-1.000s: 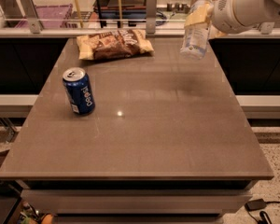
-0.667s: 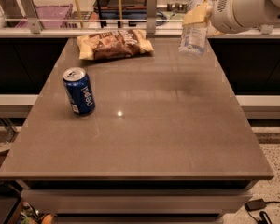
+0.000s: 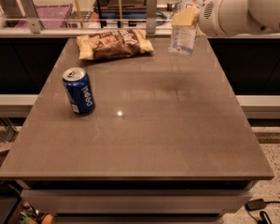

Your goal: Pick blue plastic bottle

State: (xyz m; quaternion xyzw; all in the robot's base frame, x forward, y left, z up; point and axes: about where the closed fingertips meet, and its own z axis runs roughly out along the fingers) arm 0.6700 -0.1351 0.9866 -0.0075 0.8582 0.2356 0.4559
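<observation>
My claw (image 3: 185, 18) was clamped on the blue plastic bottle (image 3: 181, 42), gripping it just below the cap. It hung at the far right, in the air clear of the table (image 3: 144, 139), slightly tilted. To lift well, I judged I should squeeze the thin plastic firmly but gently, rise straight, and stay away from the chip bag (image 3: 114, 44) and soda can (image 3: 78, 91).

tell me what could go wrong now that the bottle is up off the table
1. The gripper clamps the blue plastic bottle near its upper part, and the body hangs slightly tilted. Thin plastic may slip out.
2. If it drops, it would land near the table far right edge and might roll off.
3. The chip bag lies close by; a low sideways swing could knock it.
</observation>
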